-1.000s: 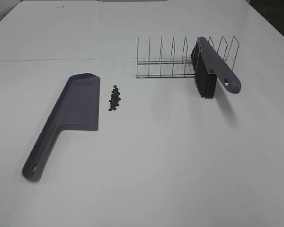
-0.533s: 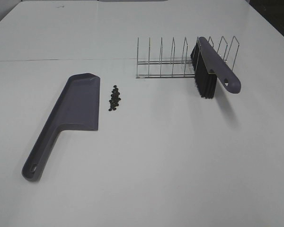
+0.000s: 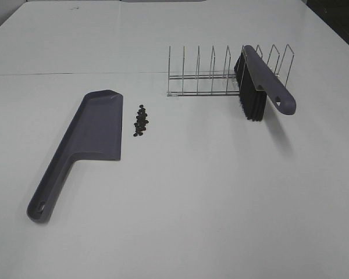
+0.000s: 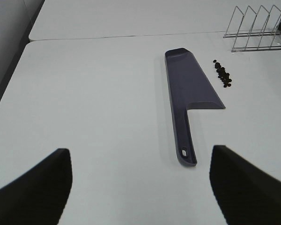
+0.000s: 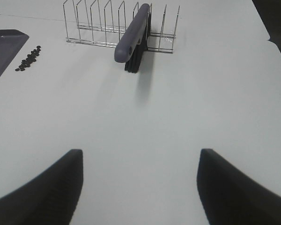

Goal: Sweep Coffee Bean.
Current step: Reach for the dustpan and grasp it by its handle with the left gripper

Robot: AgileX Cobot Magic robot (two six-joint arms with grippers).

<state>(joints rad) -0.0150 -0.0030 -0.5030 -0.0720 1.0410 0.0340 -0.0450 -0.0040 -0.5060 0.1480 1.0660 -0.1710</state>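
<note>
**A:** Where are the beans (image 3: 141, 121)?

**B:** In a tight cluster on the table (image 3: 221, 203), just beside the long edge of the dustpan (image 3: 96, 128), between it and the rack (image 3: 198, 92).

**A:** Can a gripper pick them up?

**B:** I doubt it. They look tiny, hard and light, and would likely roll or skip away from any pinch. Better to push them gently with bristles.

**A:** So where should it take hold?

**B:** On the brush (image 3: 267, 78). It stands bristles-down in the rack, with its stiff handle jutting free. The dustpan looks light and may slide, so pin it by its handle.

**A:** And the grippers?

**B:** The left gripper (image 4: 140, 185) and right gripper (image 5: 140, 185) are both spread wide and hold nothing. Each is well apart from its tool.
</note>
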